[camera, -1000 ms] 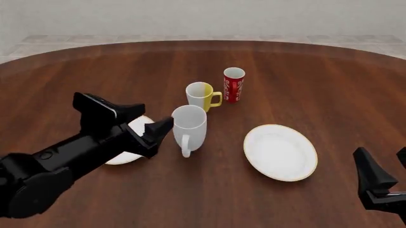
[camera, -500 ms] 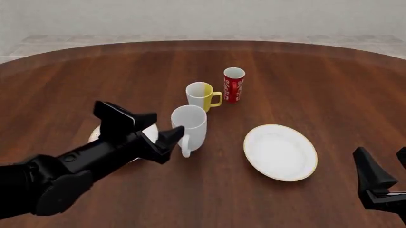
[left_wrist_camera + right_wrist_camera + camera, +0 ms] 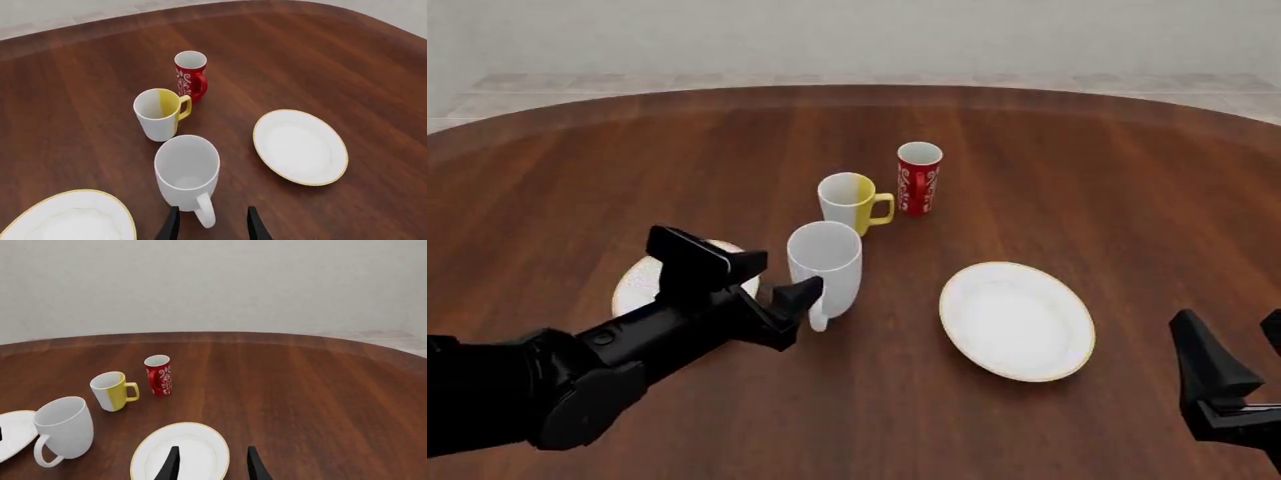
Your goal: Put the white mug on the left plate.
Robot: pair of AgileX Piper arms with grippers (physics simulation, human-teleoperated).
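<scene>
The white mug stands upright near the table's middle, its loop handle turned toward the near edge. In the left wrist view the white mug shows its handle between the two fingertips of my left gripper, with gaps on both sides. My left gripper is open, just left of and in front of the mug. The left plate lies to the mug's left, partly hidden behind my left arm. At the lower right, far from the mug, my right gripper is open and holds nothing.
A white-and-yellow mug and a red patterned cup stand just behind the white mug. A second plate lies to its right. From the right wrist, that plate sits just ahead of the fingers.
My left gripper has moved right and down toward the white mug's handle, uncovering more of the left plate. The mug and the right arm have not moved.
</scene>
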